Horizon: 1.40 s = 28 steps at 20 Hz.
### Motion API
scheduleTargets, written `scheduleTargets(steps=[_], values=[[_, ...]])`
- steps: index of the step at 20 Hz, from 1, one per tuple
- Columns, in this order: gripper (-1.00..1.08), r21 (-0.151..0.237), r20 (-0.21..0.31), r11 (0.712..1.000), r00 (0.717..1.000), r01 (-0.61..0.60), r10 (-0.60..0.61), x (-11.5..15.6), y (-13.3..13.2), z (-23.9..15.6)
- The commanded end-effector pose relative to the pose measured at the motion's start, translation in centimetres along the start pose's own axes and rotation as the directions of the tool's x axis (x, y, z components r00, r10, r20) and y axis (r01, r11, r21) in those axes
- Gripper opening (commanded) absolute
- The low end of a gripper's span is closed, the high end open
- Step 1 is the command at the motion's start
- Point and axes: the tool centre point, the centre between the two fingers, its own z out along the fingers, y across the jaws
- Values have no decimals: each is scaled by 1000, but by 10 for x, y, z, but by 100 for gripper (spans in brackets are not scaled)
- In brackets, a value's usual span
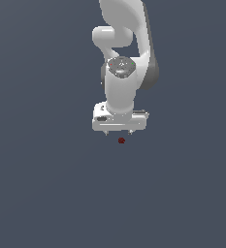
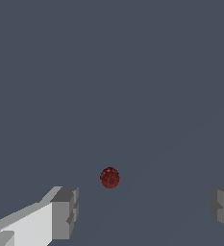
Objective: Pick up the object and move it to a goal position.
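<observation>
The object is a tiny dark red roundish blob (image 1: 121, 140) on the plain grey-blue surface, just below the white hand in the exterior view. My gripper (image 1: 118, 132) hangs over it, open, with its two short fingertips spread wide. In the wrist view the blob (image 2: 109, 178) lies between and a little beyond the two grey fingertips (image 2: 65, 214), touching neither. The gripper (image 2: 144, 211) holds nothing.
The white arm (image 1: 121, 53) rises from the hand toward the top of the exterior view. The grey-blue surface (image 1: 46, 184) spreads all around with no other objects showing.
</observation>
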Motion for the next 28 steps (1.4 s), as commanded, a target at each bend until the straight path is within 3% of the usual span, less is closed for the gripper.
scheduleTargets(steps=[1,11,19,28], values=[[100,0,0,1000,1000,0,0,0,0,0],[100,31,-2,998,998,-55,55,0,5,5],[100,30,-1,997,997,-72,72,-1,4,7],[100,28,3,982,983,-184,184,-6,-1,21]])
